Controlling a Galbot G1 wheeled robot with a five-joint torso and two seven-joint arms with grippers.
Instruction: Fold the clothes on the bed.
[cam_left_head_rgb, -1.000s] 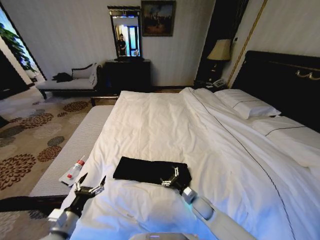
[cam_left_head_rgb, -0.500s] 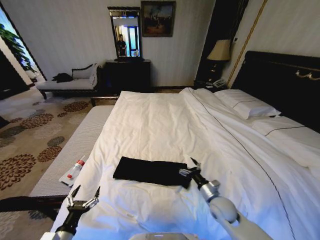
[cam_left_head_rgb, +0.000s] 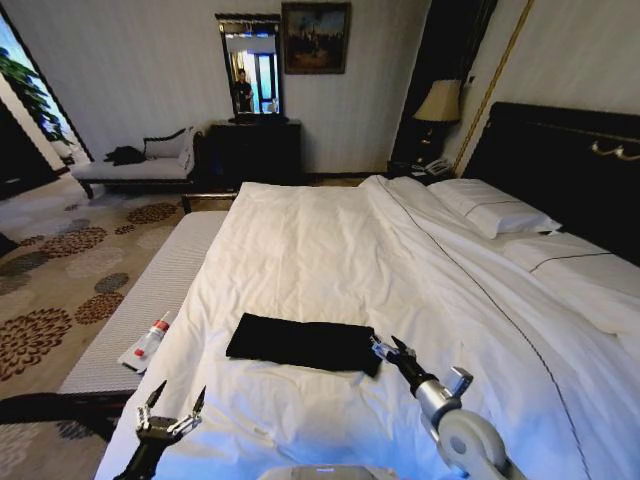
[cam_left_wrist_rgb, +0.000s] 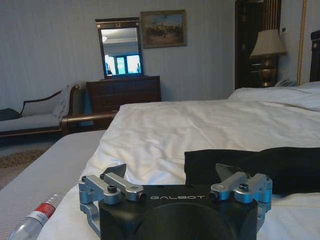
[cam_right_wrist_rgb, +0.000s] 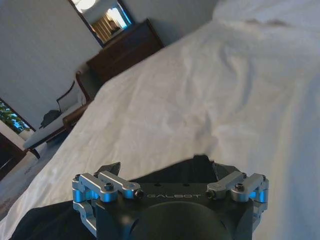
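Withdrawn from the T-shirt (cam_left_head_rgb: 300, 342), right gripper (cam_left_head_rgb: 391, 349) hovers apart beside it; left gripper (cam_left_head_rgb: 172, 404) apart.

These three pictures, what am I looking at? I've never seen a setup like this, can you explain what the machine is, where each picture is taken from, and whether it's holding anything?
It is a wheeled robot with two arms, each ending in a two-fingered gripper. The wide picture comes from a camera on its head, looking down at the bed. The other two come from cameras on its wrists, so each shows that arm's own gripper up close.

On the white duvet lies a black T-shirt, already folded into a flat rectangle. A small bottle lies on the grey bench beside the bed.

The left gripper hangs open near the bed's edge, away from the shirt. The right gripper is open by the shirt's right end. Neither holds anything.
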